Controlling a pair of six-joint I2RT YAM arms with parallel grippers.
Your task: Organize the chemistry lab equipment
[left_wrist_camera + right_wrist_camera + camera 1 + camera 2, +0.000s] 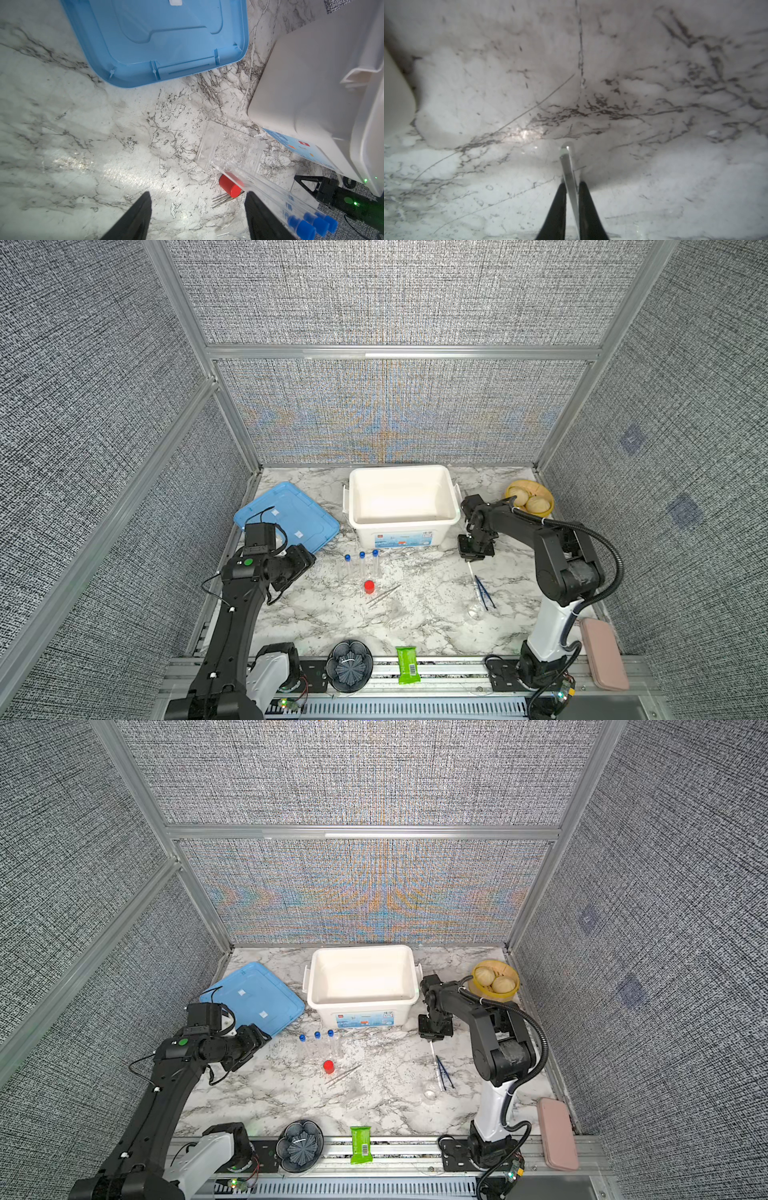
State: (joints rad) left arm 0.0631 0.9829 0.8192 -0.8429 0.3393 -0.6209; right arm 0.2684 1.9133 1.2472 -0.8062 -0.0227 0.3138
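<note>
Pinching the far end of the thin clear dropper [568,164] in the right gripper [572,185], low over the marble just right of the white bin [403,526]. Holding the left gripper [197,194] spread and empty beside the three blue-capped tubes [362,566]. Looks like the pickup step for the dropper. Next up, probably: lift clear, swing left over the bin rim, let go inside. Waiting mid-table: red-capped vial [369,586], silver tweezers [384,595]; dark blue tweezers [484,593] further right.

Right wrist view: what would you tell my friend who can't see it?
The right hand pinches a thin clear dropper over the marble table. A bit of the white bin shows at one edge.
</note>
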